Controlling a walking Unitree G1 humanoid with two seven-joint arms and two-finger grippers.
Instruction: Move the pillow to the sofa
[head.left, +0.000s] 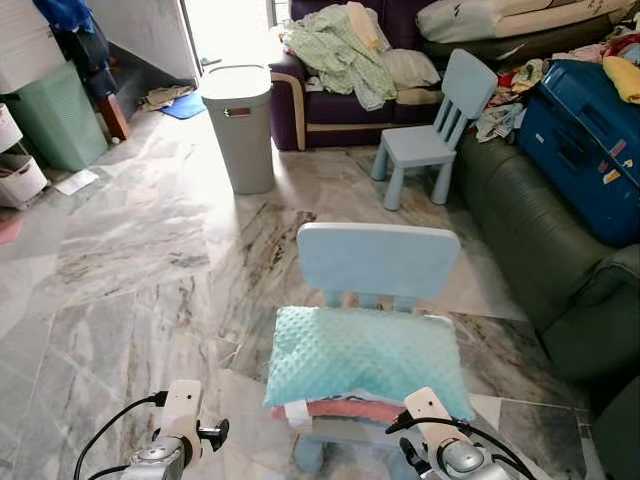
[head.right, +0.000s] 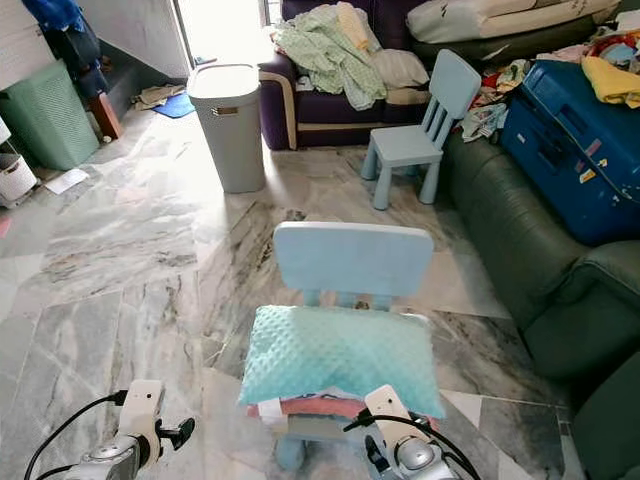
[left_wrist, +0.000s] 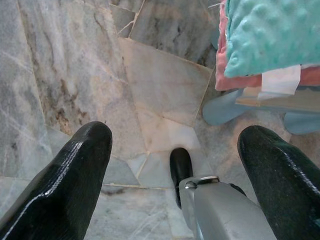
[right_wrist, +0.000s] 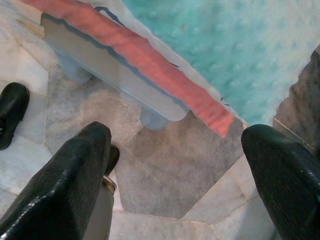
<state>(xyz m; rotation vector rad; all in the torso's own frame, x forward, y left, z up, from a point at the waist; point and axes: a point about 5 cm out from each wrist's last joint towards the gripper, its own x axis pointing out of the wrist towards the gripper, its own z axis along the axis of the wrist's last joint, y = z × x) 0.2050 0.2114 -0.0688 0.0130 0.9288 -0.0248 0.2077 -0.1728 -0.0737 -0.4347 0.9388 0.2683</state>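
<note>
pillow lower centre, on small chair | left end effector spread | right end effector spread, empty

A grey lidded bin stood on the marble floor near a second pale blue child's chair, which faced left beside the dark green couch. A blue suitcase lay on that couch among loose clothes — and a green laundry basket sat far off at the left wall. Nearest, a pale blue child's chair (its seat covered) held a folded pink cloth.
</note>
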